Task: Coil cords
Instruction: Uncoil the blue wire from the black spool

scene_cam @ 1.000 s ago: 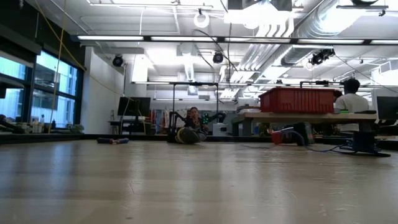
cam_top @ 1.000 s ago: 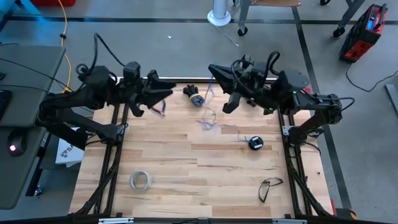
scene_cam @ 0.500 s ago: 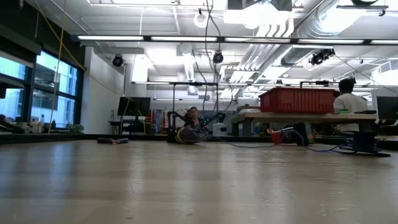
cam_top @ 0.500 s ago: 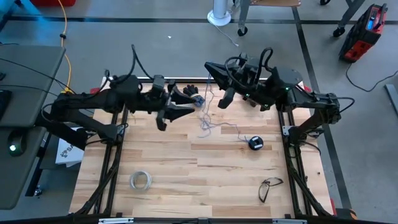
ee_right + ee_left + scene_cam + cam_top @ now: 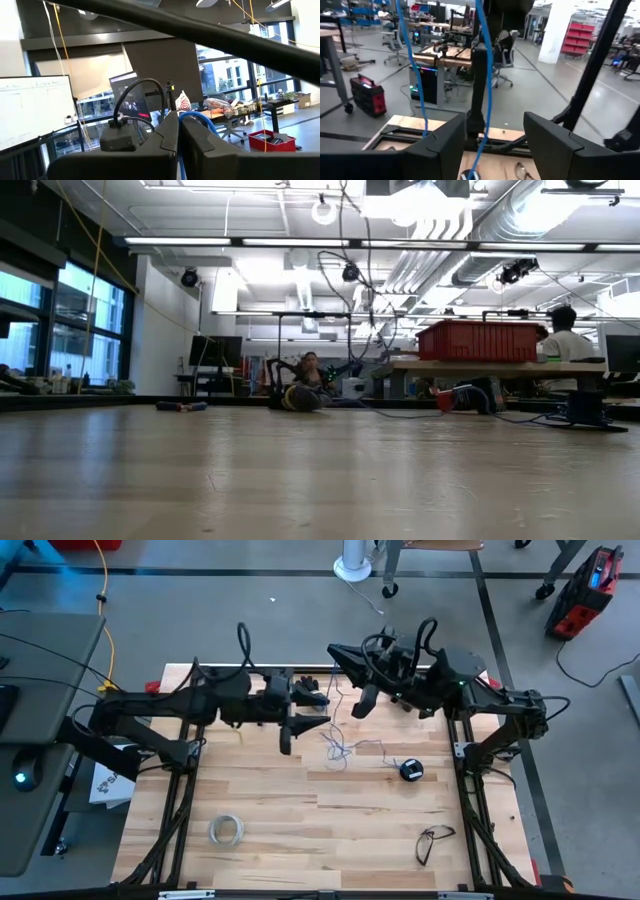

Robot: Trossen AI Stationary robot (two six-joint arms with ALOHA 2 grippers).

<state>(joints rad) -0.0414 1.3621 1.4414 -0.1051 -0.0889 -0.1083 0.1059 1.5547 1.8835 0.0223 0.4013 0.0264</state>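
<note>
High view, read from left to right: near the table's front-left a whitish ring of tape (image 5: 227,830) lies idle; the left gripper (image 5: 305,720) reaches in over the rear of the wooden table (image 5: 260,860), its fingers spread and empty, as the left wrist view confirms by showing a blue strand hanging in the gap between the two dark fingers (image 5: 442,147) without being pinched. Just beside that gripper, toward the table's middle, the thin bluish-grey wire (image 5: 338,745) hangs and loops down from the right gripper (image 5: 348,668), which is raised above the rear edge with its jaws closed on the upper end of the wire; in the right wrist view the fingers meet with no gap and blue strands pass close beside them. From the tangle the wire trails on across the wood to the small dark spool (image 5: 411,770), resting well apart from both grippers on the right half. Spectacles (image 5: 432,838) lie near the front-right corner. Risk, as judged: the wire is very thin and slack, so the left fingers may close on air or on only one loop; a further lift by the right arm could drag the spool, tighten the tangle into a knot, or pull the strand free of the grip.
</note>
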